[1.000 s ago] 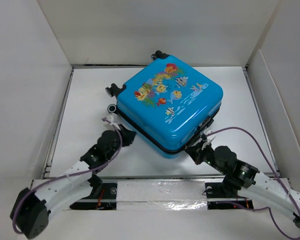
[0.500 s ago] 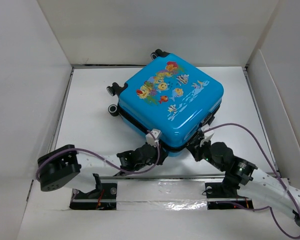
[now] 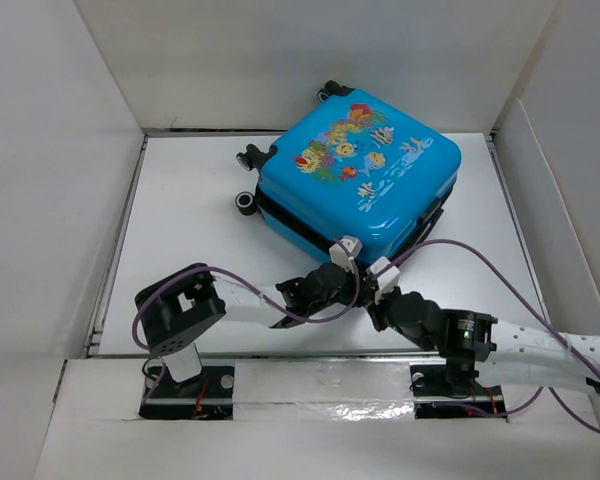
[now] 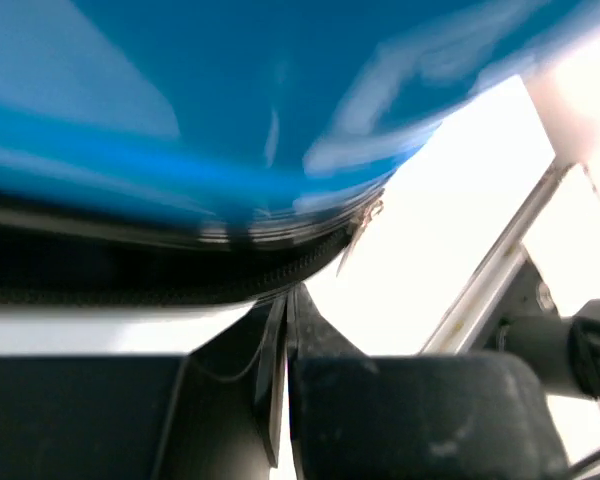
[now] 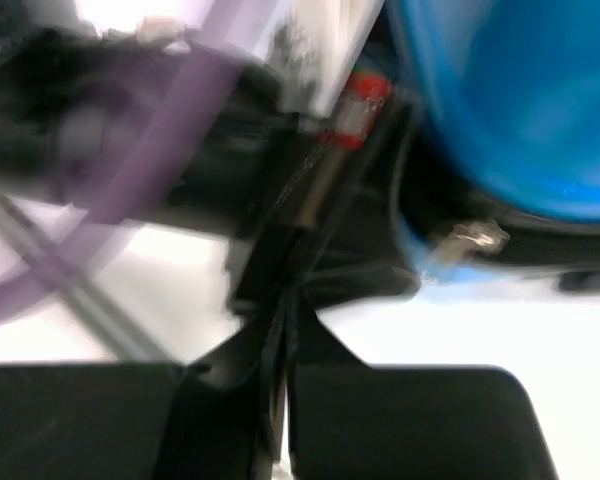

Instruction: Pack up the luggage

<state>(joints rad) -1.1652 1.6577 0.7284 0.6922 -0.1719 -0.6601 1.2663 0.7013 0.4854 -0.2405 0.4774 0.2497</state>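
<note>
Blue luggage [image 3: 365, 190] lay closed, fish print up, far-right on white table [image 3: 180, 235], w/ wheels [image 3: 246, 202] twd left. L gripper [image 3: 343, 262] & R gripper [image 3: 380, 282] both sat at its near corner, close together.

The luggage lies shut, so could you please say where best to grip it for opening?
Probably the zipper pull at the near corner of the luggage, approached low from the near side: it dangles free of the black zip seam, whereas the shell is broad, smooth and rounded.
</note>
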